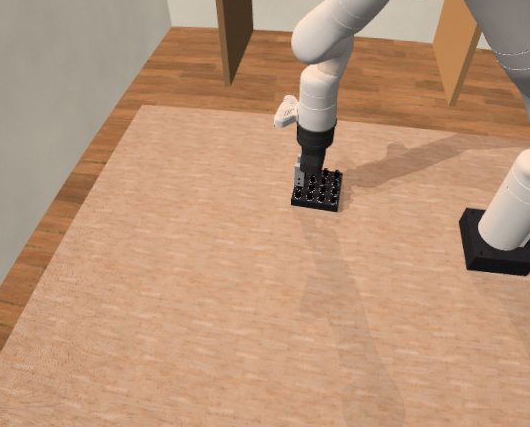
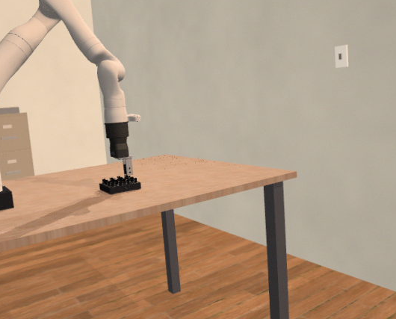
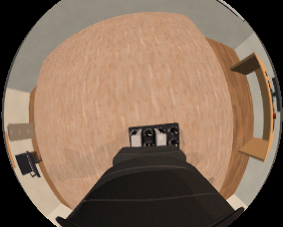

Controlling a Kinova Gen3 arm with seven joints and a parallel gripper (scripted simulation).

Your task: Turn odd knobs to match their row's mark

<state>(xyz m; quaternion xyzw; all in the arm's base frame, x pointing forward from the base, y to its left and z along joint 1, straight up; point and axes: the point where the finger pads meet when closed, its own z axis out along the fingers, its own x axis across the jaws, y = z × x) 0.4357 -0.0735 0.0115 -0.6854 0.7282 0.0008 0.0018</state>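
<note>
The black knob box (image 1: 318, 192) stands on the table with its rows of small black knobs facing up. It also shows in the exterior view (image 2: 120, 184) and partly in the wrist view (image 3: 154, 136), where the gripper body hides most of it. My gripper (image 1: 300, 177) (image 2: 127, 172) hangs straight down over the box's far left corner, fingertips at about the height of the knob tops. The fingers stand partly open, and I see nothing clamped between them. The knob lines and printed names are too small to read.
The arm's black base (image 1: 498, 250) stands on the table to the right of the box. The table edge (image 2: 224, 193) lies well away from the box. A wooden desk stands behind the table.
</note>
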